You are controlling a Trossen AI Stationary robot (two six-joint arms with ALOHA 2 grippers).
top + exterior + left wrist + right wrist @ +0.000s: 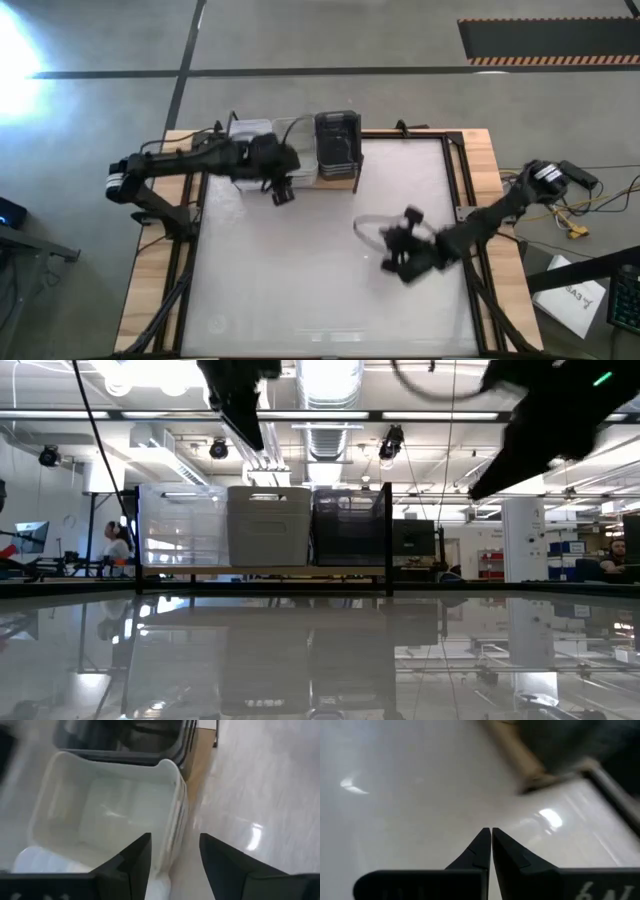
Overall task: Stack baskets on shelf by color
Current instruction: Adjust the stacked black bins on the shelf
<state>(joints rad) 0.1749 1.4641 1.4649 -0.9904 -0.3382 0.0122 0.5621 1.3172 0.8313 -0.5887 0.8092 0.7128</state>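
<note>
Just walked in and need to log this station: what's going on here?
A two-arm robot is sorting baskets onto a shelf at the table's far edge. Three stand there side by side: a translucent white basket, a light grey basket and a dark grey basket. The left gripper hovers open just in front of the shelf, holding nothing. The right gripper is shut and empty over the bare middle of the table. A thin clear loop is up in the air beside that arm.

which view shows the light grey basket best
The low view: the light grey basket stands side-on, unobstructed, in the middle of the shelf. The high view has the left arm over it; the left wrist view shows its inside; the right wrist view misses it.
</note>
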